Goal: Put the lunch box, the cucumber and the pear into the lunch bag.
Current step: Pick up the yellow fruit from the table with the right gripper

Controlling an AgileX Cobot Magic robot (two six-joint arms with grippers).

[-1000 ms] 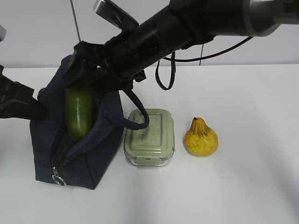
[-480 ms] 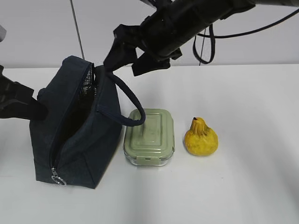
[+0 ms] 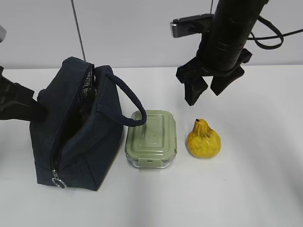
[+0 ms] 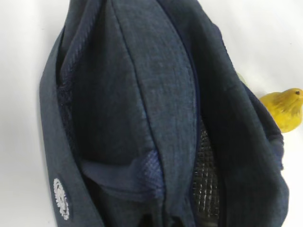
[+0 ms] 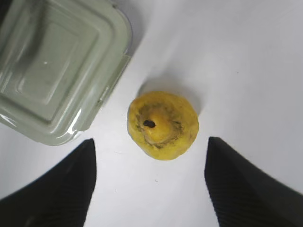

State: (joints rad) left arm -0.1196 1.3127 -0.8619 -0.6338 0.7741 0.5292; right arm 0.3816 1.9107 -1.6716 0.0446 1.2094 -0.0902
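Note:
The navy lunch bag (image 3: 87,142) stands at the left with its zipper open and its strap (image 3: 128,101) looped toward the lunch box. My left gripper (image 3: 35,109) is at the bag's left wall, with fabric bunched into it in the left wrist view (image 4: 142,94). The cucumber is hidden. The sage-lidded lunch box (image 3: 151,138) lies right of the bag, and the yellow pear (image 3: 203,140) right of that. My right gripper (image 3: 206,93) hangs open and empty above the pear. In the right wrist view the pear (image 5: 162,124) lies just ahead of the spread fingers (image 5: 57,189).
The white table (image 3: 265,179) stretches to the right and front. A thin dark pole (image 3: 78,33) rises behind the bag. The lunch box corner (image 5: 57,66) lies close left of the pear. Silvery lining (image 4: 206,179) shows inside the bag.
My right gripper let the cucumber go into the bag, drew out and moved right, and now hangs open above the pear. The bag and left gripper have stayed put.

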